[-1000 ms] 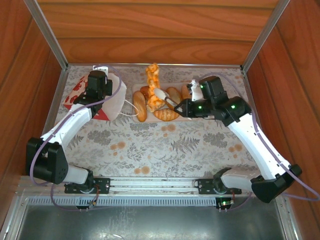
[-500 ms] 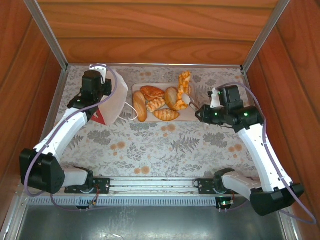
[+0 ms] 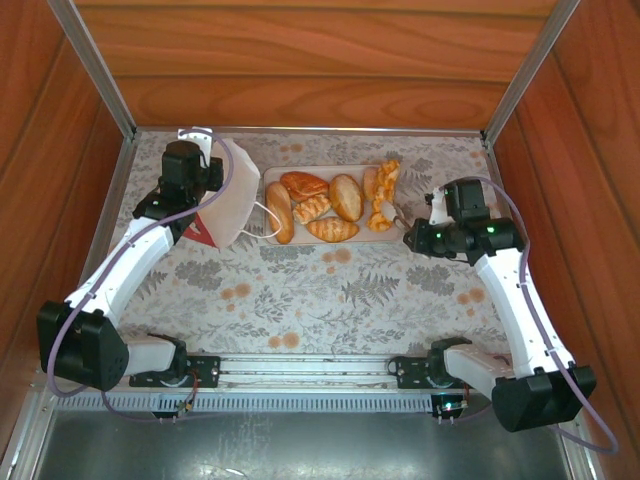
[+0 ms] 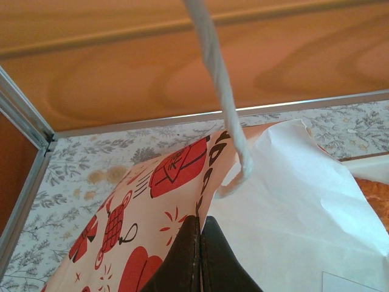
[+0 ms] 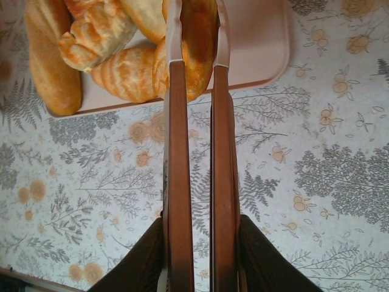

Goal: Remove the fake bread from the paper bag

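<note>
Past your left fingers (image 4: 182, 267) the back wall (image 4: 182, 67) rises in warm reddish wood with broad grain. An aluminium strip (image 4: 304, 104) runs along its foot, and a corner post (image 4: 24, 112) stands off to their left. Under your right fingers (image 5: 179, 182), and on both sides of them, lies a pale tablecloth (image 5: 316, 182) printed with grey ferns and small orange fruit. From above, the left side wall (image 3: 40, 150) and right side wall (image 3: 600, 150) are the same wood. Well behind both sets of fingers, a metal rail (image 3: 310, 370) edges the table, with a grey metal sheet (image 3: 300, 440) beyond it. The light is soft and even.
</note>
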`<state>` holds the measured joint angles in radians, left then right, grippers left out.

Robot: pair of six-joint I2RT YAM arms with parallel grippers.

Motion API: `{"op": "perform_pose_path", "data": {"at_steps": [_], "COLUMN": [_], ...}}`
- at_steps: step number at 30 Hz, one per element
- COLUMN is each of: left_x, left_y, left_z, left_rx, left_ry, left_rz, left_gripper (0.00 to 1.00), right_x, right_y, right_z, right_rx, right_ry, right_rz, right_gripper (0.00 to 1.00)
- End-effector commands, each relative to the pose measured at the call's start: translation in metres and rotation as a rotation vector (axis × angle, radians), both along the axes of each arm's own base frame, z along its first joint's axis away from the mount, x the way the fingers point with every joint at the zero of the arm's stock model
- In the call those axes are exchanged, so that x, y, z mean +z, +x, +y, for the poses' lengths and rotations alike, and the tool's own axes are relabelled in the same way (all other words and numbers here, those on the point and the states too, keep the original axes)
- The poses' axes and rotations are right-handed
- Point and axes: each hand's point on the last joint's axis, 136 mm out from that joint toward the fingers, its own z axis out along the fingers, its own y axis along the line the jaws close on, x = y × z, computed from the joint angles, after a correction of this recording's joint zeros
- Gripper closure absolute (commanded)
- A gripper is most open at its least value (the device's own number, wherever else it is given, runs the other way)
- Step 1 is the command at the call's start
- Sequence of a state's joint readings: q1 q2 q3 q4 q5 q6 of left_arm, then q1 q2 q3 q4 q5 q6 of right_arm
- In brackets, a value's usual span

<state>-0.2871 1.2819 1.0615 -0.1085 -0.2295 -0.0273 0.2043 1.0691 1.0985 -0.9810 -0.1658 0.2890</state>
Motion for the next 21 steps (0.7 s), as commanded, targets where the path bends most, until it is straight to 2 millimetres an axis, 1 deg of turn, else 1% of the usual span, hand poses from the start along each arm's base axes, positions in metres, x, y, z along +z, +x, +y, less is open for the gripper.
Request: {"op": "perform_pose_path", "data": {"at_steps": [1,8,14,21], "left_x": [0.019,0.016,0.015,0.015], "left_y": [-0.003,-0.003,-0.003,-0.003], "left_z": [0.006,0.006,0.006,0.006], "left_rx": [0.017,0.019,0.019,0.018], "left_ry": [-0.027,-0.029,-0.03,-0.031], "left_rz": [-0.037,-0.032,-0.03,-0.032], "left_gripper": [1.0,1.0,1.0,1.0], "right_x": [0.0,-0.008,-0.01,0.005], "right_y": [0.008,0.005,0.004,0.008], "right_z": [0.001,0.001,0.009,0.016], "right_rx": [0.001,-0.04,-0.024,0.077], "right_ry": [0.021,0.055,0.102,0.102], "right_rz": [-0.033,-0.007,-0.006,-0.093], "right_gripper": [1.0,1.0,1.0,1.0]}}
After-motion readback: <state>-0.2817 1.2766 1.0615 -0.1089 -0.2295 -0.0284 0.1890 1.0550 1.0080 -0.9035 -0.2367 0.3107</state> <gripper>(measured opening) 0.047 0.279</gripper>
